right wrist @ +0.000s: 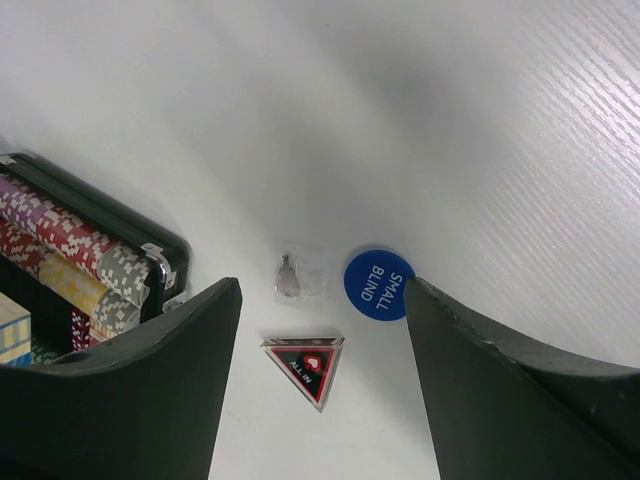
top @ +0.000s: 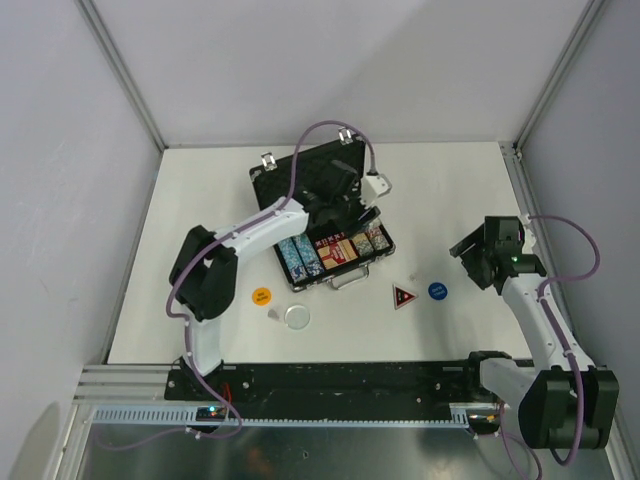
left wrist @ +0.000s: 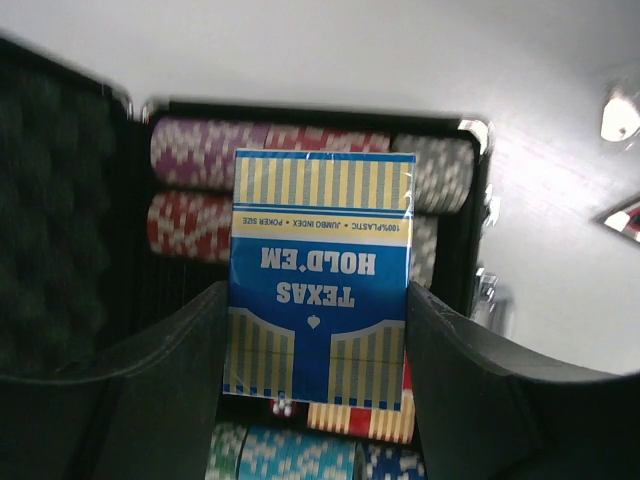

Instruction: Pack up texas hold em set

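While my left fingers (top: 335, 195) clamp the blue card deck (left wrist: 320, 290) by its long edges, it hangs over the open briefcase (top: 272, 190). Past my fingertips, inside the case, lie rows of poker chips (left wrist: 200, 150) in purple, red and grey. Under the held deck's near end a red-and-yellow striped second deck (left wrist: 365, 420) shows. The foam-lined lid (left wrist: 50, 220) lies to the left of those fingers.

My right fingers (top: 472, 258) stand wide apart with nothing in them, above the worktop (right wrist: 450, 120). Seen between them are the red triangle (right wrist: 305, 365), a small clear bag (right wrist: 300, 275) just beyond it, and the blue button (right wrist: 378, 284) near the right-hand finger. The case's corner sits just outside the left-hand finger.

An orange button (top: 261, 296) and a pale round button (top: 297, 317) lie on the worktop, well apart from both pairs of fingers.
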{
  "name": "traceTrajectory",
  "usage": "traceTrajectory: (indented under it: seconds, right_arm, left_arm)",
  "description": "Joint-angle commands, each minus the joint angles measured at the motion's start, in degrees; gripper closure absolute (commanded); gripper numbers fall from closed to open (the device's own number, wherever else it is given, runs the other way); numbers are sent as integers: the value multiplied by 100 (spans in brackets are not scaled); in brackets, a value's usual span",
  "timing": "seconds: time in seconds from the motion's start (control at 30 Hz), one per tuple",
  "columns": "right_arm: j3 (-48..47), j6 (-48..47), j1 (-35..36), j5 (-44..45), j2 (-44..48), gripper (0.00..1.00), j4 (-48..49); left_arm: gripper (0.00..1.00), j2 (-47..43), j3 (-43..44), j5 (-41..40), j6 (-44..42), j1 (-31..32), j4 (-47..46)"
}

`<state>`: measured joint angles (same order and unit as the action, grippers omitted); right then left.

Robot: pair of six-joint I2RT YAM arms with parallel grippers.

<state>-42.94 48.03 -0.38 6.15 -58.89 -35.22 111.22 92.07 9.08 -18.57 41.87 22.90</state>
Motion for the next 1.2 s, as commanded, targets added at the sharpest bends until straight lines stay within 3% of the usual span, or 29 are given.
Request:
traceTrajectory:
  seconds: [0.0, 0.3, 0.6, 1.17]
  right_arm:
    - [-4, 126, 164, 126, -56, 28, 286]
    - [1, 63, 128, 140, -87, 28, 325]
    - [-3, -26, 90, 69, -94, 28, 325]
    - [1, -63, -62, 43, -9, 28, 190]
  left_arm:
    - [79, -710, -463, -134, -94, -300, -336]
    - [77, -873, -1348, -853, -303, -581, -928]
    - [76, -815, -1659, -623, -280, -850, -1452]
    - [71, -524, -1718, -487, -885, -926, -1497]
